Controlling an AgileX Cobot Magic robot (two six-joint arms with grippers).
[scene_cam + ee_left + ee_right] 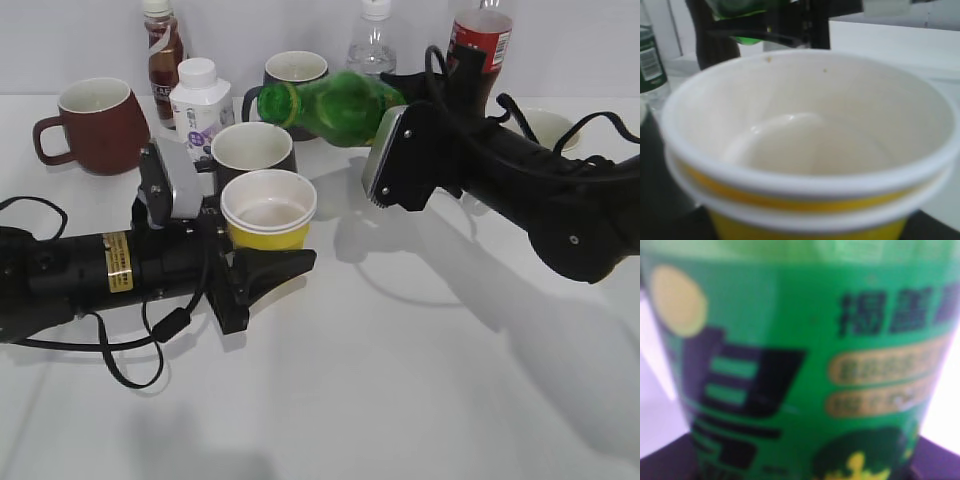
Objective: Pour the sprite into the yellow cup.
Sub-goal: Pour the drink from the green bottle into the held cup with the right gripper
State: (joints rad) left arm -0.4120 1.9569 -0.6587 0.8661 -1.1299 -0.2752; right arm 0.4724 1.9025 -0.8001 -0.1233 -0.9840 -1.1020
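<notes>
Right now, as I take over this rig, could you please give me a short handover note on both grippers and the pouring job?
Left gripper: shut on the small yellow paper cup, held near the table's middle.
Right gripper: shut on the translucent green plastic Sprite bottle, tipped roughly horizontal, mouth pointing left, behind and above the cup.
Done: both items grasped, bottle tilted. The cup looks empty in the left wrist view; no stream is visible.
Left: I cannot tell whether the cap is off. Bring the mouth over the cup, pour, and set both down.
</notes>
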